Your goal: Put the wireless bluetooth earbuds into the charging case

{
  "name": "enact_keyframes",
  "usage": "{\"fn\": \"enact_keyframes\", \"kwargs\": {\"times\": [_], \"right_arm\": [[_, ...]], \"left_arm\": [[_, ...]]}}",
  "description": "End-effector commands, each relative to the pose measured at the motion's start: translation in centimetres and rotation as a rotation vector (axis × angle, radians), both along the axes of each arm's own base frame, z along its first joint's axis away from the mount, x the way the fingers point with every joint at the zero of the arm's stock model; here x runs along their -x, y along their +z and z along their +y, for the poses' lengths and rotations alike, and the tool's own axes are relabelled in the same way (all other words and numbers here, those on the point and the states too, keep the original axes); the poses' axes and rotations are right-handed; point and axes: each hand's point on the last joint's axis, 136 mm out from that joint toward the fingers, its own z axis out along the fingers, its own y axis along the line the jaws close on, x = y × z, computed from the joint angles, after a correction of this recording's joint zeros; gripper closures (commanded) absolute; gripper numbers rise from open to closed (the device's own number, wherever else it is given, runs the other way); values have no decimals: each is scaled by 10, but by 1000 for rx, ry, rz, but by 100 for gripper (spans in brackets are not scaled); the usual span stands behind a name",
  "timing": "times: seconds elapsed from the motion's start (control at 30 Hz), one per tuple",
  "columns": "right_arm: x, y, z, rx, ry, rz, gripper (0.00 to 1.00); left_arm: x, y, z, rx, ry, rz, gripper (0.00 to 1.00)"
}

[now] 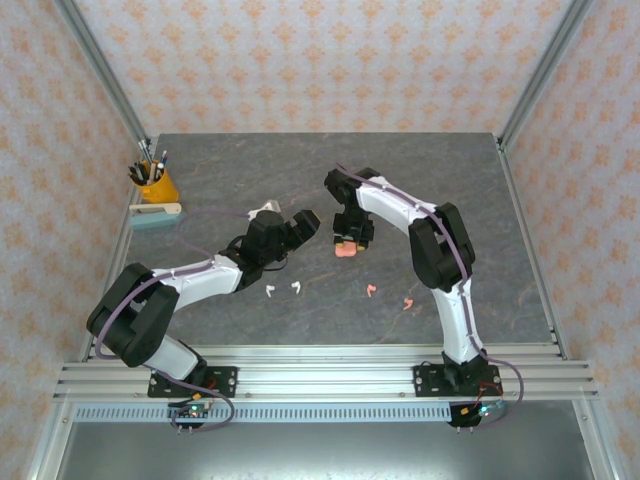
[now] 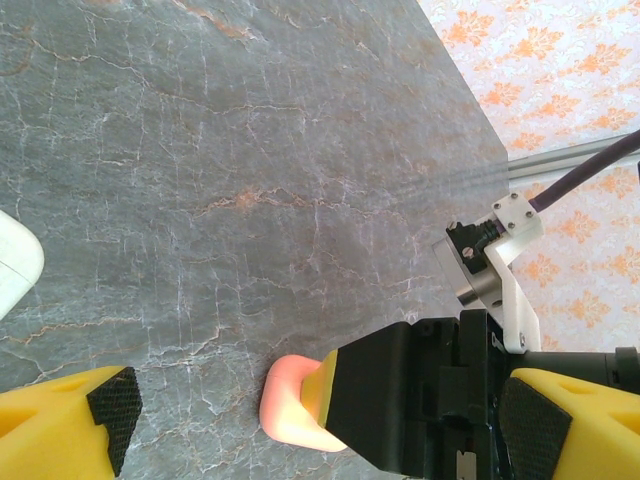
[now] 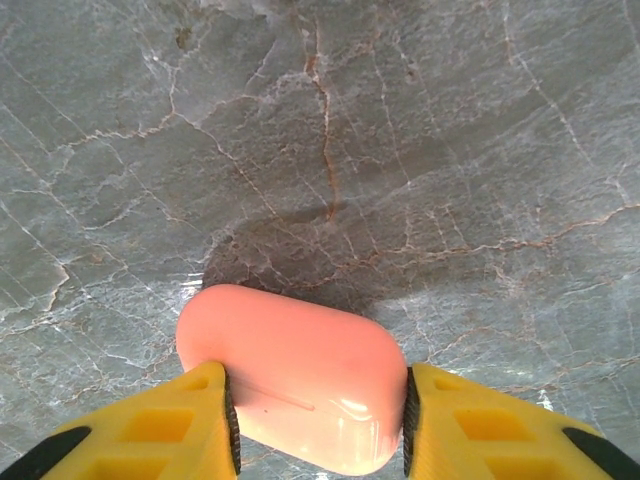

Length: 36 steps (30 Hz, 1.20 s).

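Four earbuds are lying on the table [image 1: 200,170] nearest the bases: two white earbuds [image 1: 270,291] [image 1: 296,287] below the left end effector [image 1: 300,228], two pink earbuds [image 1: 371,291] [image 1: 408,304] near the right end effector [image 1: 352,232]. The left end effector is hanging wide open and empty, while the right end effector is pinching one pink case [image 3: 290,370] by its sides. One white case [image 1: 265,210] is sitting just beyond the left arm.

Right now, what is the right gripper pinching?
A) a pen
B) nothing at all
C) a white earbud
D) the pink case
D: the right gripper presses on both sides of the pink case, seen from its own wrist camera.
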Motion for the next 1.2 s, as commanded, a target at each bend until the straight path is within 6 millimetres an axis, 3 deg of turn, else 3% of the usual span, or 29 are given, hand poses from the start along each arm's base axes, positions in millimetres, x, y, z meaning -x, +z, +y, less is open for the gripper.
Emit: {"fn": "enact_keyframes", "kwargs": {"times": [0.0, 0.6, 0.93, 1.17], "right_arm": [[19, -38, -15, 96, -7, 83, 58], [21, -37, -22, 122, -3, 76, 51], [19, -31, -21, 116, -1, 66, 41], [18, -28, -22, 122, 0, 60, 24]], "left_arm": [[-6, 10, -3, -3, 6, -42, 5], [-5, 11, -3, -2, 7, -42, 5], [-7, 14, -4, 1, 7, -47, 5], [-7, 16, -4, 0, 5, -50, 5]]}}
